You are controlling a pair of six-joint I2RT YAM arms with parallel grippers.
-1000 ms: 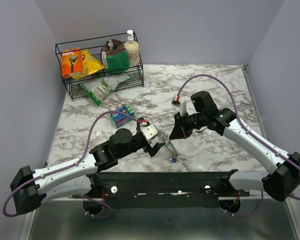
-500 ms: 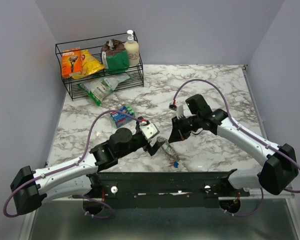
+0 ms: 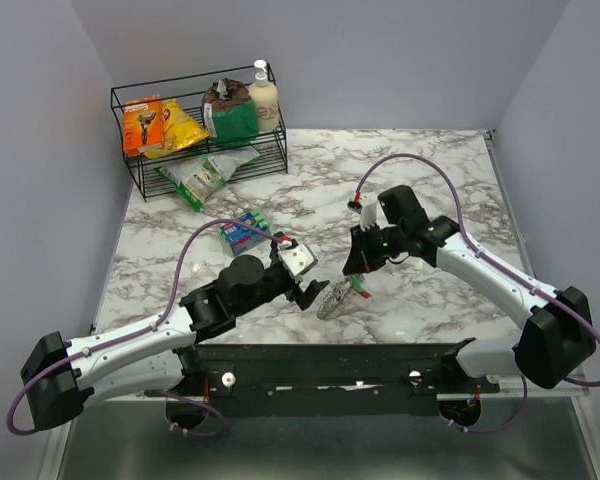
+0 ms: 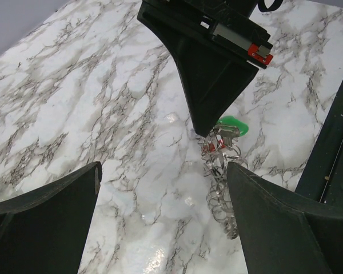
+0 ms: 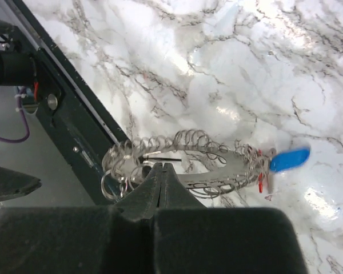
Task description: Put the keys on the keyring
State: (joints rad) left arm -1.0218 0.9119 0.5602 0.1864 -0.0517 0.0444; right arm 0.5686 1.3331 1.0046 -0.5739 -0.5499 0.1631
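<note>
Your right fingers (image 5: pixel 161 168) are clenched, tip gripping the keyring (image 5: pixel 188 138), holding it above the counter (image 5: pixel 274 74). The keys (image 4: pixel 233 127) cluster just beside that tip. Your left fingers (image 3: pixel 308 292) are released, with the ring between them.

Keyring (image 3: pixel 337 298) right of left claw (image 3: pixel 314 292)

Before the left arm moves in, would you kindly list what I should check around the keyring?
1. Right gripper shut on the keyring: ok.
2. Left gripper open: ok.
3. Keyring centred between the left gripper's fingers: not ok, it sits close to one finger.
4. Blue key, green key and red key in view by the keyring: ok.
5. All three threaded on the keyring: cannot tell.
6. Keyring clear of the table: ok.
</note>
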